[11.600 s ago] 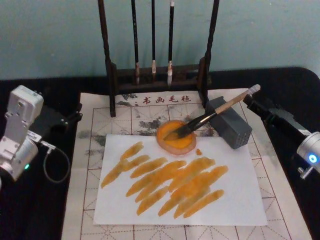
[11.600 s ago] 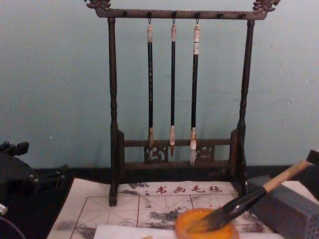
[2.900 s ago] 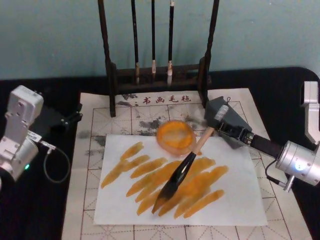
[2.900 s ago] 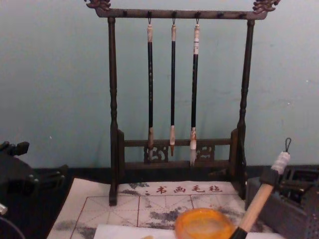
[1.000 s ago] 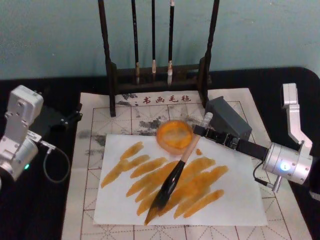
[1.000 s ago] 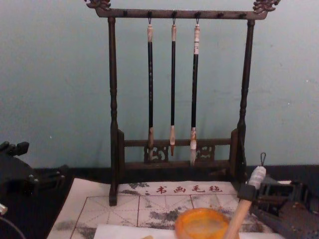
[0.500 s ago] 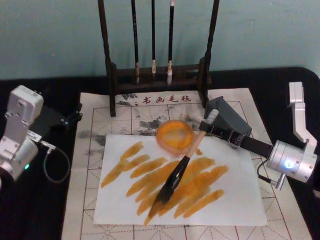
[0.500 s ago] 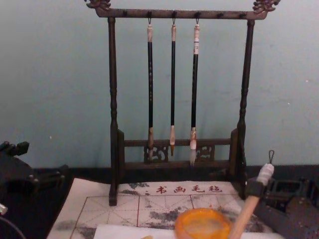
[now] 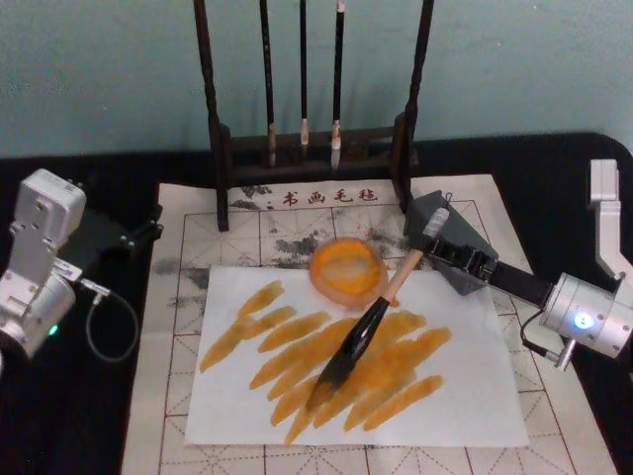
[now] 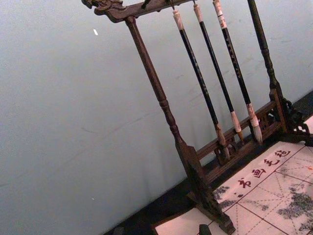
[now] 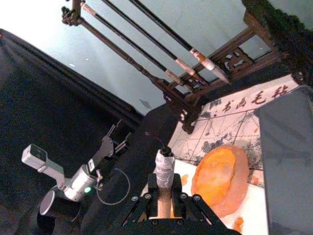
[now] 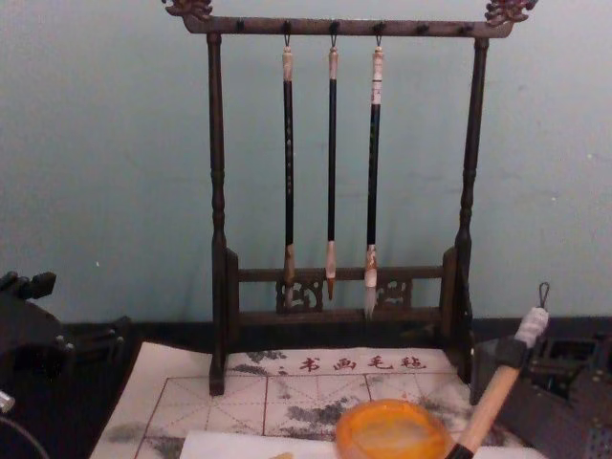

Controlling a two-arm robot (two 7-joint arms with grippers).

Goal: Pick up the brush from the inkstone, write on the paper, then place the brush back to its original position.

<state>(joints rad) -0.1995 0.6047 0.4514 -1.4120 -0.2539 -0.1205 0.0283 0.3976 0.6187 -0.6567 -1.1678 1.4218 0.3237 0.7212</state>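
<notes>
The right gripper point(image 9: 428, 244) pinches the brush point(image 9: 368, 330) near its white cap; below and left of it, the bristles seem to touch the paper point(image 9: 465, 396). The left gripper point(image 9: 146, 228) sits parked far to its left.

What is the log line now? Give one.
phase: writing | right pincer: shut on brush | bristles: on paper | left pincer: parked at left

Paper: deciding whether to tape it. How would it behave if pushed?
Probably slides or buckles: the paper looks thin, lying on the mat with no tape visible. Its orange middle, where the right gripper holds the brush, may be damp and tear.
</notes>
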